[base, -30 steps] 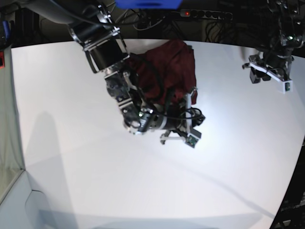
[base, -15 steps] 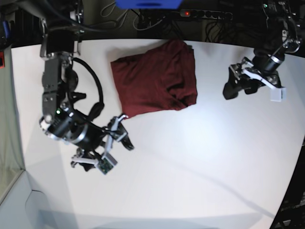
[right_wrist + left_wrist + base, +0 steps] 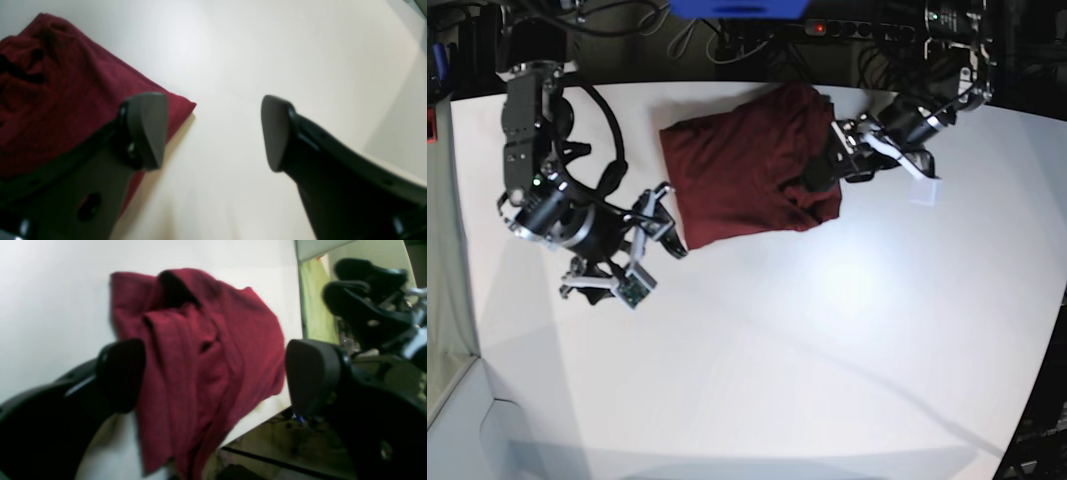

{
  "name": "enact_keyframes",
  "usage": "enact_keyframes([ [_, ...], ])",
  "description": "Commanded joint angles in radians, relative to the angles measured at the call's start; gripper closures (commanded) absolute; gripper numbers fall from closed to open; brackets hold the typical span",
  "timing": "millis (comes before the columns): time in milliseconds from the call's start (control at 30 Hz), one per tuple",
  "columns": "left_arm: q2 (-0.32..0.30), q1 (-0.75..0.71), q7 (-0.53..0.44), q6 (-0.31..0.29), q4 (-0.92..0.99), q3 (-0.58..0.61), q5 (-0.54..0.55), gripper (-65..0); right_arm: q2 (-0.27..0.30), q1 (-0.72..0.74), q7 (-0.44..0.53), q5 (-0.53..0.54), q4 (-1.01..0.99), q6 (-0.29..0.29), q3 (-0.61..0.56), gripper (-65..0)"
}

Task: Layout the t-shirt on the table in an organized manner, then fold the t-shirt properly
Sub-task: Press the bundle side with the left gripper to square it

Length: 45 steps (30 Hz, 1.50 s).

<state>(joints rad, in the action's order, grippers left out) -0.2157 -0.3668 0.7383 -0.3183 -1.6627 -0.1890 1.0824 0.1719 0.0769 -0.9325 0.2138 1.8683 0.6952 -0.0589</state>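
Note:
The maroon t-shirt [image 3: 747,165] lies as a folded, slightly rumpled rectangle at the far middle of the white table [image 3: 827,340], its far end reaching the table's edge. My left gripper [image 3: 825,160] is open right at the shirt's right edge. In the left wrist view its fingers [image 3: 121,373] stand wide apart with the t-shirt [image 3: 206,340] showing between them, ungripped. My right gripper [image 3: 665,222] is open beside the shirt's near left corner. In the right wrist view one of its fingers [image 3: 146,130] overlaps the t-shirt [image 3: 50,100], and the other is over bare table [image 3: 267,50].
A power strip [image 3: 857,30] and cables run behind the table's far curved edge. A blue object [image 3: 737,8] hangs at the top. The right arm [image 3: 367,306] shows beyond the table's edge in the left wrist view. White tabletop extends toward the front.
Both grippers opened. The right arm swung off the shirt to the left, then came back up toward its near left corner. The left arm moved in from the far right to the shirt's right edge.

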Motion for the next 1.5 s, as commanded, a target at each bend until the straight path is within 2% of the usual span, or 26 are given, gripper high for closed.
enact_keyframes([
  [0,-0.006,0.004,-0.009,-0.008,0.005,0.000,0.020,-65.0,0.007,0.017,0.020,0.008,0.018,0.003,0.003,-44.6],
  [167,-0.006,0.021,-0.009,-0.003,0.035,0.001,0.009,-65.0,0.021,0.016,0.019,0.008,0.018,0.003,0.003,-44.6],
  [233,-0.003,0.024,-0.009,-0.002,0.031,0.001,-0.031,-65.0,0.028,0.017,0.019,0.008,0.018,0.003,0.003,-44.6],
  [367,0.048,0.039,0.000,0.003,0.029,0.001,-0.147,-65.0,0.035,0.019,0.022,0.008,0.018,0.003,0.003,-44.6],
  [467,0.072,0.041,0.002,0.055,0.035,0.032,-0.232,-65.0,0.035,0.021,0.023,0.008,0.018,0.003,0.003,-44.6],
  [567,0.083,0.056,0.000,0.067,0.037,0.082,-0.278,-65.0,0.035,0.021,0.023,0.008,0.018,0.003,0.003,-44.6],
  [833,0.097,0.122,-0.004,0.071,0.129,0.164,-0.281,-65.0,0.039,0.019,0.023,0.006,0.018,0.003,0.004,-44.6],
  [1067,0.106,0.159,-0.010,0.064,0.243,0.170,-0.288,-65.0,0.059,0.016,0.023,0.011,0.017,0.003,0.089,-44.6],
  [1133,0.106,0.180,-0.009,0.064,0.276,0.170,-0.288,-58.4,0.061,0.017,0.023,0.011,0.018,0.003,0.124,-44.6],
  [1300,0.106,0.251,-0.001,0.064,0.364,0.171,-0.290,-30.6,0.062,0.017,0.020,0.011,0.018,0.003,0.236,-44.6],
  [1367,0.103,0.279,0.000,0.064,0.393,0.173,-0.290,-25.4,0.062,0.016,0.019,0.011,0.018,0.003,0.281,-44.6],
  [1467,0.091,0.325,0.000,0.064,0.424,0.220,-0.296,-24.4,0.062,0.001,0.019,0.008,0.020,0.003,0.365,-44.6],
])
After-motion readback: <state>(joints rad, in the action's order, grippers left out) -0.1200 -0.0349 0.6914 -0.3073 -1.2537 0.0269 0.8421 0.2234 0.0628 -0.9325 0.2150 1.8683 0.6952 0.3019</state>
